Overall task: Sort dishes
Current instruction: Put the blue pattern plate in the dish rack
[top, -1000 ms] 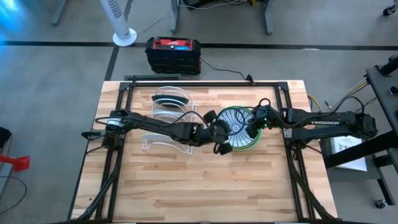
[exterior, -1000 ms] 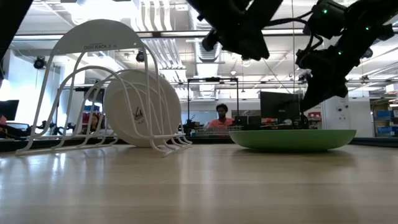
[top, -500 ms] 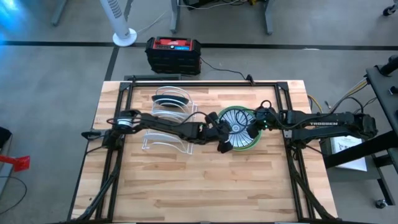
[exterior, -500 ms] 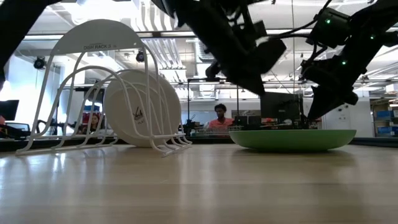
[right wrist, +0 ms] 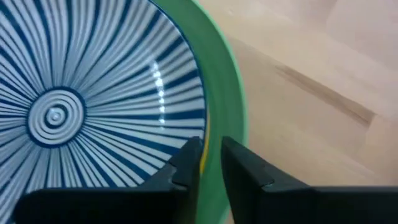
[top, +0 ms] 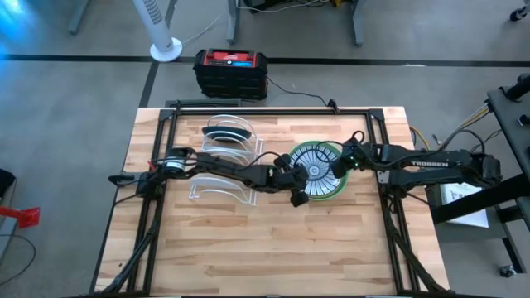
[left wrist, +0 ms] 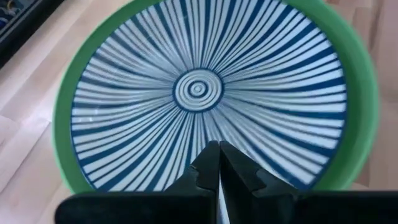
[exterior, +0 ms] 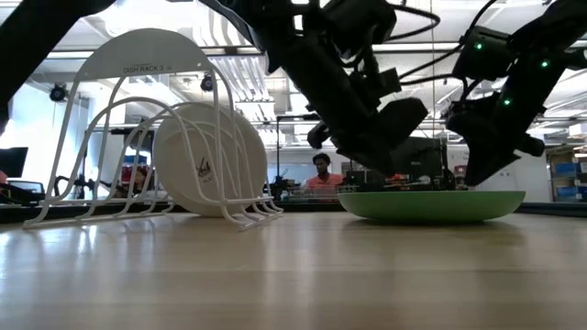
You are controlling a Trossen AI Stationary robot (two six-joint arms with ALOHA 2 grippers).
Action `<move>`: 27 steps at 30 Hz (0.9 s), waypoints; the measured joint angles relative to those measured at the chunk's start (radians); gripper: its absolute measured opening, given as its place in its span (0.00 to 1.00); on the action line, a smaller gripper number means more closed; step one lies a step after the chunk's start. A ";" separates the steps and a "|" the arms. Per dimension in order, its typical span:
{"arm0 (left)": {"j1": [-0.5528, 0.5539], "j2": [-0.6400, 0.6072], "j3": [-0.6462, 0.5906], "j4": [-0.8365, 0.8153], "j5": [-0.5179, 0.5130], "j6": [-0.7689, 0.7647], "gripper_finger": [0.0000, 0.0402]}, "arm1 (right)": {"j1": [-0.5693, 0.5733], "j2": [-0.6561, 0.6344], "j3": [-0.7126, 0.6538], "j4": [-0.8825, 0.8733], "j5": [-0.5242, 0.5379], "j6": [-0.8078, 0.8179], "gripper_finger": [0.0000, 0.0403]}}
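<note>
A white plate with blue radial lines [top: 315, 168] lies on top of a stack, nested in a light green plate [exterior: 431, 203] that rests flat on the table. A yellow edge [right wrist: 203, 158] peeks out between them. My left gripper [left wrist: 218, 158] is shut and hangs just over the striped plate's left part; the low view shows it above the rim. My right gripper [right wrist: 211, 152] is slightly open at the stack's right rim, one finger over the striped plate, the other over the green rim [right wrist: 221, 74]. A dark plate [top: 229, 131] stands on edge in the white wire rack [top: 224, 157]. My right gripper stands over the stack's rim [right wrist: 214, 124], slanting down from the table's right side, with one finger on either side of it. Whether either finger touches a plate, I cannot tell.
The wire rack stands left of the stack, with my left arm reaching across over its middle. Bare wooden table [top: 265, 248] lies toward the near edge. A black and red box [top: 232, 70] sits on the floor beyond the table. A person [exterior: 321, 174] sits far behind.
My left gripper has come down toward the plate stack and a little toward the table's right edge, tipping further downward. The plates have stayed where they were.
</note>
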 joint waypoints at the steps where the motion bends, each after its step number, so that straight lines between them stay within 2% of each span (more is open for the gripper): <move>1: 0.002 0.003 0.000 0.000 0.000 0.000 0.00 | 0.000 0.003 -0.001 -0.006 -0.001 0.009 0.17; 8: 0.018 0.019 0.000 0.000 0.048 -0.014 0.00 | 0.000 0.025 -0.003 -0.005 -0.013 0.020 0.33; 13: 0.020 0.022 0.000 0.000 0.051 -0.015 0.00 | 0.000 0.032 -0.009 0.056 -0.086 0.010 0.39; 16: 0.020 0.022 0.000 -0.001 0.051 -0.016 0.00 | 0.000 0.032 -0.014 0.099 -0.113 -0.005 0.41; 27: 0.020 0.022 -0.001 -0.001 0.051 -0.042 0.00 | 0.000 0.034 -0.023 0.102 -0.104 -0.001 0.42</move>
